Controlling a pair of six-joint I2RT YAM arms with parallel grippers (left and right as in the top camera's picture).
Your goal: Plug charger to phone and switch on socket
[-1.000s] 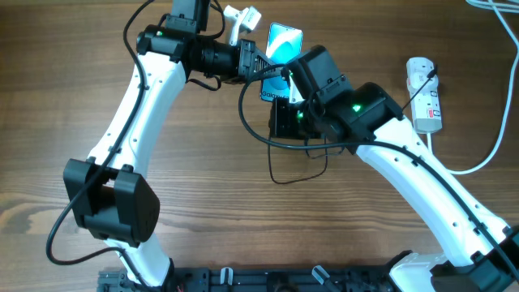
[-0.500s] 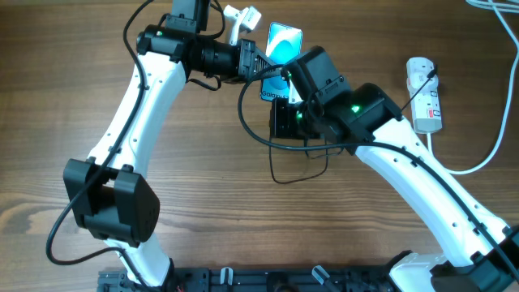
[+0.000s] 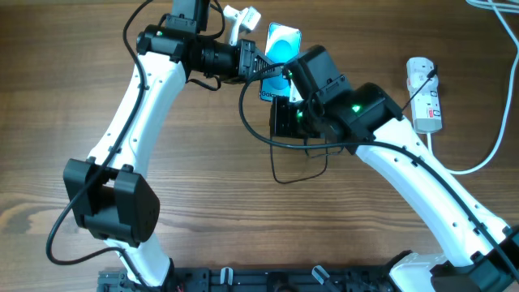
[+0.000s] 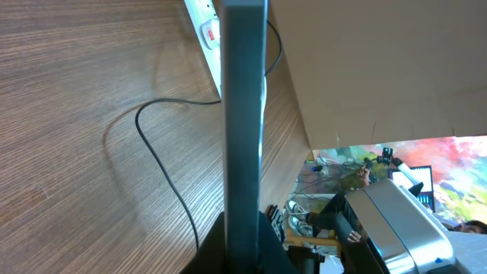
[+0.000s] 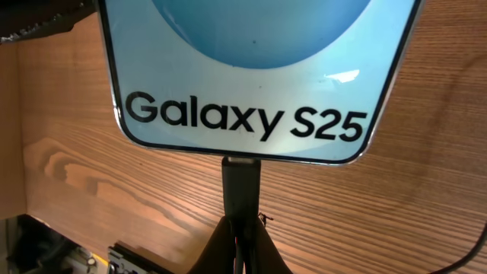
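Seen from above, the phone is over the far middle of the desk, screen up, with its long axis running far to near and the white text end nearest. The left gripper has its jaws pinching the phone at one long side. The right gripper has its jaws pinching the charger plug, which points along the phone's axis and touches its text end. The socket lies well apart, to the right
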